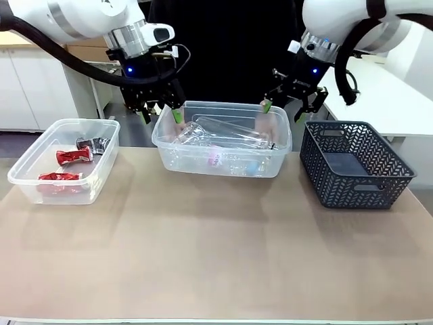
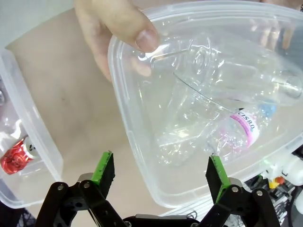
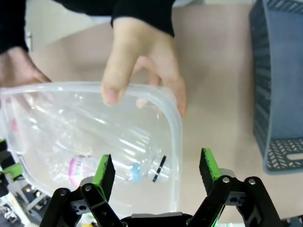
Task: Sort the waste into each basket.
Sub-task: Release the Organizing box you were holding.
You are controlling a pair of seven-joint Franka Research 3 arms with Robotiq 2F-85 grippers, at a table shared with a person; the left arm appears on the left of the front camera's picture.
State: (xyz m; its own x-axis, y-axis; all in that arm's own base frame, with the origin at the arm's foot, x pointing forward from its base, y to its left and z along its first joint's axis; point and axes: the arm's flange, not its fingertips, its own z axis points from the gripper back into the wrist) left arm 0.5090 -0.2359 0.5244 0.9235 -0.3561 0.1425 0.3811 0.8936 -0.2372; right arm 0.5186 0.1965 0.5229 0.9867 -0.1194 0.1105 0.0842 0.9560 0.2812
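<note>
Beige matte table (image 1: pixel 216 257) is carrying two tubs, with a third held above it by a person. We are holding our left end effector (image 1: pixel 161 112) and right end effector (image 1: pixel 284 108) spread apart, gripping nothing, over the clear middle tub (image 1: pixel 223 166) of crinkled transparent bottles (image 1: pixel 223 132); crushed red cans (image 1: pixel 67 157) are lying in the left clear tub (image 1: pixel 27 179); a grey lattice basket (image 1: pixel 352 169) is sitting right.

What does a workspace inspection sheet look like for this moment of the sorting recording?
Surface: tan table, bare in front.
Job's things: crushed red cans in the left clear tub; clear bottles in the middle clear tub; grey lattice basket at right holds no waste that I can see.
Clutter: nothing seen.
Claws: left claw and right claw both open, holding nothing, above the middle tub's ends.
Cables: black hoses along both arms, off the table.
Surroundings: a person's hands grip the middle tub's far rim; white cabinets behind.
</note>
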